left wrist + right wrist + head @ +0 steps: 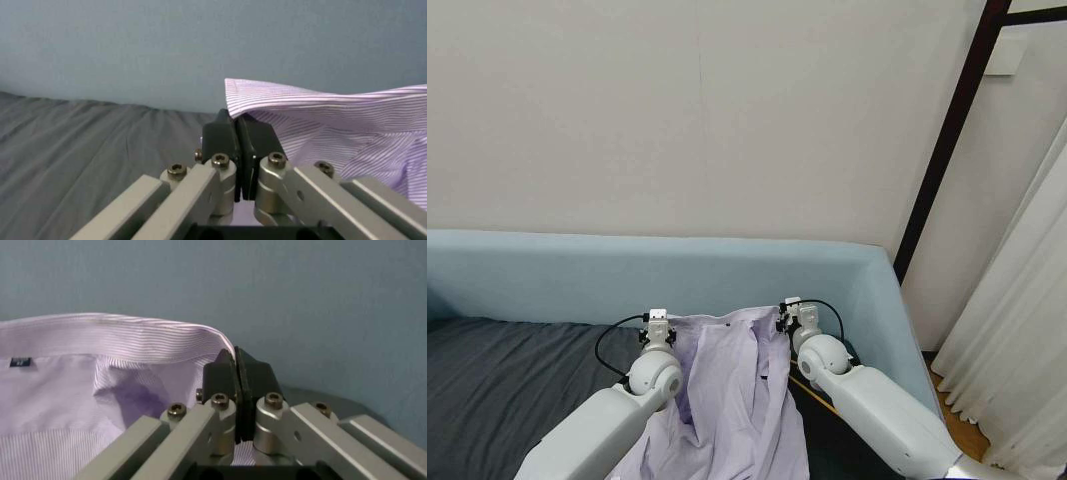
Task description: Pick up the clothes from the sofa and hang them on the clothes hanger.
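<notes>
Domestic setting, consistent with a living room. Evidence: 1 sofa [677, 275] with a pale blue upholstered back and side arm, fitted with a dark grey seat cushion [507, 370] and set against a plain off-white wall [677, 110]. A white sheer curtain [1027, 330] hangs at the right, near a dark upright post [942, 150]. A strip of wood-toned floor [947, 405] shows between sofa and curtain. 1 lilac striped shirt [737, 400], an ordinary household garment, is over the seat.
</notes>
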Robot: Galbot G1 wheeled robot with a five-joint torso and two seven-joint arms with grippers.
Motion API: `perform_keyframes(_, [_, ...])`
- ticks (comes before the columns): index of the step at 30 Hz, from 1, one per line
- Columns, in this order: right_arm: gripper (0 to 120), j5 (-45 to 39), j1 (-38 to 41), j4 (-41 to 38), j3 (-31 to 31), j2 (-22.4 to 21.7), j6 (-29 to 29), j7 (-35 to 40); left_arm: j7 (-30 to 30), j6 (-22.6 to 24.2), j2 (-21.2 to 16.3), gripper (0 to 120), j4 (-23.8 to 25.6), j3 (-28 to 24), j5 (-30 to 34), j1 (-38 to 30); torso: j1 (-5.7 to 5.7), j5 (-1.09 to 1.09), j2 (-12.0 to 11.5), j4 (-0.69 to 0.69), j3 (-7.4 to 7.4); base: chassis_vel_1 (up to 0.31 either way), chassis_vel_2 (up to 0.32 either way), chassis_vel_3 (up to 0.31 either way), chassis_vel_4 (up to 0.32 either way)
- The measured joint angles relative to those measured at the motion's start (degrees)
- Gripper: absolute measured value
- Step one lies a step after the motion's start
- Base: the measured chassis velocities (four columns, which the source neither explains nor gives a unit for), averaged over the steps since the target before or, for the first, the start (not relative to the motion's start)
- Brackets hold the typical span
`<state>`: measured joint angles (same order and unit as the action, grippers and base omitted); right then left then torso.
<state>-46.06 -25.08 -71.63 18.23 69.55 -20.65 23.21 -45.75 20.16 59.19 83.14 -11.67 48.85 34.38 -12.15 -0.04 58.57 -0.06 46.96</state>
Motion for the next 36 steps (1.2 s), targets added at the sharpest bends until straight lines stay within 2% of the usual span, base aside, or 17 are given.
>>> perform_keyframes(7, [2,1.65,-0.68,0.47,0.03,0.01,-0.91,-0.16,0.44,-0.14,0.59,0,-1.22,-0.28,-0.3,0.22,0.01,0.0,0.01,-0.01,0.0,0.0,0.0,0.0,0.0])
perform_keyframes(10, [17,1.79,-1.58,-0.8,-0.07,-1.18,-0.79,-0.18,0.48,-0.16,1.38,0,-1.85,-1.18,-0.58,0.03,0.0,0.0,0.01,-0.02,0.0,0.0,0.0,0.0,0.0])
perform_keyframes(11, [17,1.79,-1.58,-0.8,-0.07,-1.18,-0.79,-0.18,0.48,-0.16,1.38,0,-1.85,-1.18,-0.58,0.03,0.0,0.0,0.01,-0.02,0.0,0.0,0.0,0.0,0.0])
perform_keyframes(14, [30,2.14,-2.46,-2.47,-0.48,-2.74,-0.47,-0.15,0.46,-0.16,2.05,0,-2.1,-2.1,-0.78,-0.06,0.01,0.0,0.0,-0.03,0.0,0.0,0.0,0.0,0.0])
perform_keyframes(15, [30,2.14,-2.46,-2.47,-0.48,-2.74,-0.47,-0.15,0.46,-0.16,2.05,0,-2.1,-2.1,-0.78,-0.06,0.01,0.0,0.0,-0.03,0.0,0.0,0.0,0.0,0.0])
perform_keyframes(19, [50,3.93,-3.7,-3.26,-1.46,-5.43,-0.38,-0.06,0.26,-0.16,2.21,0,-2.23,-3.26,-0.79,-0.29,0.01,0.0,0.01,-0.01,0.0,0.0,0.0,0.0,0.0])
perform_keyframes(20, [50,3.93,-3.7,-3.26,-1.46,-5.43,-0.38,-0.06,0.26,-0.16,2.21,0,-2.23,-3.26,-0.79,-0.29,0.01,0.0,0.01,-0.01,0.0,0.0,0.0,0.0,0.0])
perform_keyframes(23, [64,4.06,-6.18,-3.85,-3.43,-7.69,-0.31,-1.12,0.18,-0.17,2.33,0,-2.23,-3.8,-0.79,-0.42,0.01,0.0,0.01,-0.02,-0.01,0.0,0.0,0.0,0.0])
perform_keyframes(24, [64,4.06,-6.18,-3.85,-3.43,-7.69,-0.31,-1.12,0.18,-0.17,2.33,0,-2.23,-3.8,-0.79,-0.42,0.01,0.0,0.01,-0.02,-0.01,0.0,0.0,0.0,0.0])
perform_keyframes(28, [82,4.22,-10.67,-2.37,-7.22,-9.95,-1.37,-6.67,0.15,-0.41,2.44,0,-1.66,-4.65,-1.45,-0.05,0.01,0.0,0.01,-0.03,0.0,0.0,0.0,0.0,0.0])
perform_keyframes(29, [82,4.22,-10.67,-2.37,-7.22,-9.95,-1.37,-6.67,0.15,-0.41,2.44,0,-1.66,-4.65,-1.45,-0.05,0.01,0.0,0.01,-0.03,0.0,0.0,0.0,0.0,0.0])
perform_keyframes(32, [95,5.09,-12.53,-0.03,-9.42,-10.21,-2.44,-10.87,0.18,-0.63,2.39,0,-0.92,-5.09,-1.82,0.46,0.01,0.01,0.01,-0.03,-0.01,0.0,0.0,0.0,0.0])
perform_keyframes(36, [100,8.25,-12.87,5.84,-11.02,-10.03,-2.93,-16.62,0.64,-1.38,2.06,0,-0.54,-5.84,-2.73,0.68,0.01,0.01,0.01,-0.01,0.0,0.0,0.0,0.0,0.0])
